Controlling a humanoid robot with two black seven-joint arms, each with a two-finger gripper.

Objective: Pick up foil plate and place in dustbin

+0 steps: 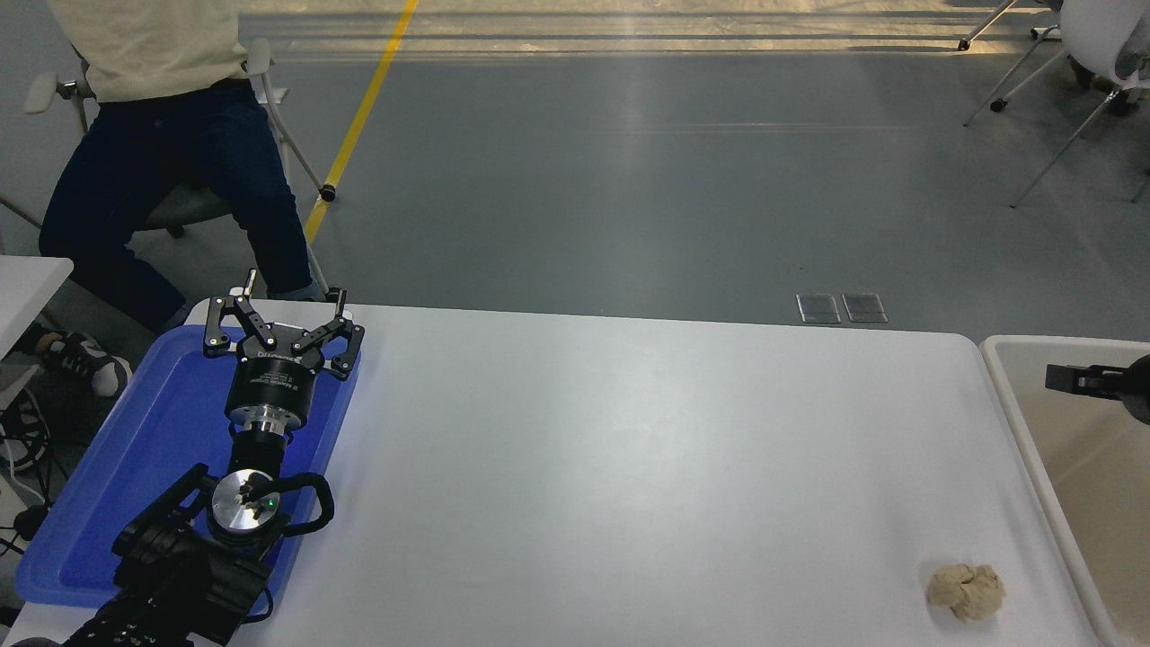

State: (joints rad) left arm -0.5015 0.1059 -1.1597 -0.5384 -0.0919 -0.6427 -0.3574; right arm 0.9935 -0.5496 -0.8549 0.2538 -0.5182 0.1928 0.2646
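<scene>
The beige dustbin (1030, 449) stands at the table's right end, cut off by the picture's edge. The foil plate is not in view on the table or in the visible part of the bin. My right gripper (1078, 378) just pokes in from the right edge, above the bin's far part, and only a small black piece of it shows. My left gripper (278, 316) is parked at the lower left over the blue tray, open and empty.
A flat blue tray (117, 476) lies at the table's left end under the left arm. A crumpled beige paper ball (966, 590) lies near the front right, close to the bin. A person (162, 135) sits on a chair beyond the far left corner.
</scene>
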